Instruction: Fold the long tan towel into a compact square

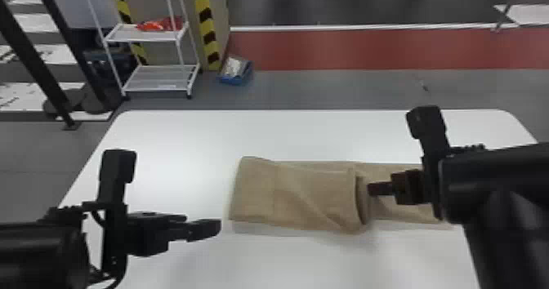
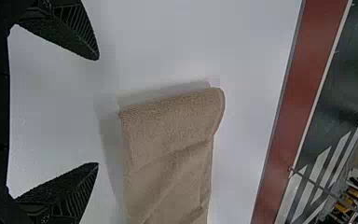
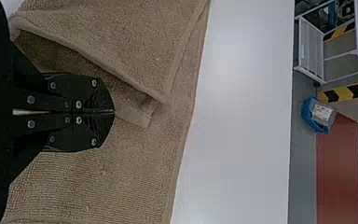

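A white table (image 1: pixel 184 135) spreads beneath both arms, with grey floor (image 1: pixel 326 89) past its far edge and a red floor band (image 1: pixel 367 49) farther off.

The right gripper (image 1: pixel 373 189) has its two fingers (image 3: pixel 91 133) pressed together, with no cloth seen between them. It points left, over the tan towel (image 1: pixel 310 198), beside the free edge of the folded-over part. Whether its tips touch the cloth, I cannot tell. Left of those tips the towel is doubled over, with slanting creases and a raised, rounded edge facing the gripper; beneath and to the right of them, the lower layer runs on along the table.

At the towel's other end, the left gripper (image 1: pixel 209 229) has its fingers (image 2: pixel 67 189) spread wide and empty, over the table just left of the folded end.

Well beyond the left gripper stand a white rack (image 1: pixel 161 79) with a red item (image 1: pixel 161 24) on its upper shelf, a yellow-and-black striped edge (image 1: pixel 206 27) and, to their right, a blue bin (image 1: pixel 235 80) on the floor.
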